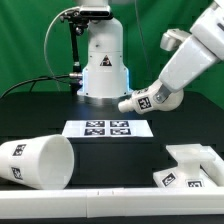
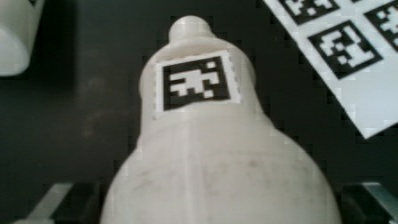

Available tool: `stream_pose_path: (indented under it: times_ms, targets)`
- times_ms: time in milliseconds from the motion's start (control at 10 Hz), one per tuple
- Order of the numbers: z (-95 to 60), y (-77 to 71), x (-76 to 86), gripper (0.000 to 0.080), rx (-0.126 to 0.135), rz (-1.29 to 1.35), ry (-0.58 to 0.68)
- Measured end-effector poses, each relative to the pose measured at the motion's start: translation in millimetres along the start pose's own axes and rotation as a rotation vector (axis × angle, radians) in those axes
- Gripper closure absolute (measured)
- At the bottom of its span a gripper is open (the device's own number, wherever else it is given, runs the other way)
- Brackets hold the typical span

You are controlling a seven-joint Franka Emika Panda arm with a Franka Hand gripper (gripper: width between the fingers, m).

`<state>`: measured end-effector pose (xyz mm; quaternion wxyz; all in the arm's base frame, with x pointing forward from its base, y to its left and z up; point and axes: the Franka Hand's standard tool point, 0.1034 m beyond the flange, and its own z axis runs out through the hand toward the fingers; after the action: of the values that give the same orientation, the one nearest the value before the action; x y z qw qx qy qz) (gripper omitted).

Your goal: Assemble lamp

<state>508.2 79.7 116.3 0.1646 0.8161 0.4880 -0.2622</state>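
Bulb [image 1: 133,102] aloft over black table [image 1: 30,110], near marker board [image 1: 106,128], gripper [image 1: 152,98] jaws seemingly clamped on its wide end, contact blurred, shade [image 1: 40,160] lying sideways, base [image 1: 170,177] well apart.

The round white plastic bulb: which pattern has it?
The bulb bears a black-and-white square tag; wrist view best.

This is a robotics lab: a plain green curtain backdrop [image 1: 30,40] hangs beyond my gripper [image 1: 147,99], and beneath it a matte black bench [image 1: 40,115] carries the thin flat white marker board [image 1: 107,128] of printed square tags.
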Motion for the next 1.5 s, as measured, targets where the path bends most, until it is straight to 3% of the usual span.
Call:
stream_pose_path:
  times_ms: [300,400,500,600,800,900,1000,1300,1400,1500]
  targets:
    - [-1.2,14.2,-2.4,0.0223,-0.041,0.017,0.179]
    - [-2.1,18.6,-4.8,0.0223,-0.041,0.035,0.212]
    - [-12.3,23.0,-1.5,0.0223,0.051,0.145,0.273]
    - [-25.8,31.7,5.1,0.0223,0.102,0.247,0.335]
    - [-55.4,49.6,17.0,0.0223,0.152,0.374,0.461]
    - [-61.0,62.2,12.6,0.0223,0.106,0.357,0.538]
    - [-59.3,62.4,7.0,0.0223,0.066,0.324,0.582]
    - [-51.1,73.1,1.7,0.0223,-0.005,0.354,0.694]
    - [-48.2,76.7,-2.3,0.0223,-0.004,0.394,0.734]
    - [-47.4,76.4,-7.6,0.0223,0.087,0.490,0.756]
